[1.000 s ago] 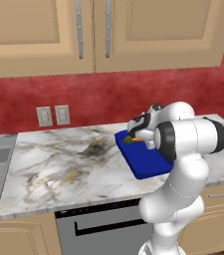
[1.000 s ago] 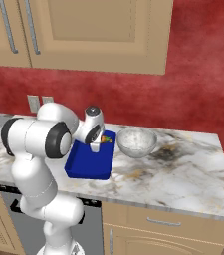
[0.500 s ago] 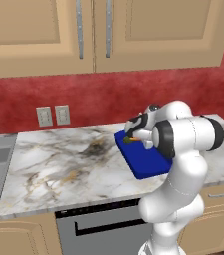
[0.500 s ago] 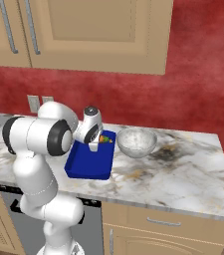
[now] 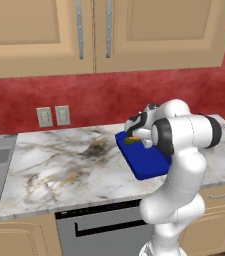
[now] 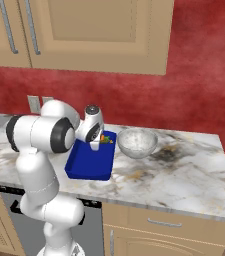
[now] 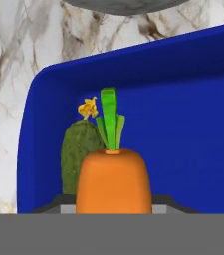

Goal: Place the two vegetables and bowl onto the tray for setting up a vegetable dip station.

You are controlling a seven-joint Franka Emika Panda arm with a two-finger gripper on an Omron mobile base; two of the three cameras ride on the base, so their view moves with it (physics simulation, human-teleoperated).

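Gripper w/ carrot over tray

Bowl cut off at top

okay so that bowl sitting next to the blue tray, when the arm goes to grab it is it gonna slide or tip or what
The bowl looks wide and low with a rounded base, so tipping seems unlikely, though it may rock. It sits on smooth marble counter, so a sideways nudge would probably make it slide. Its speckled ceramic-like look suggests a slippery, possibly fragile rim, best pinched gently.
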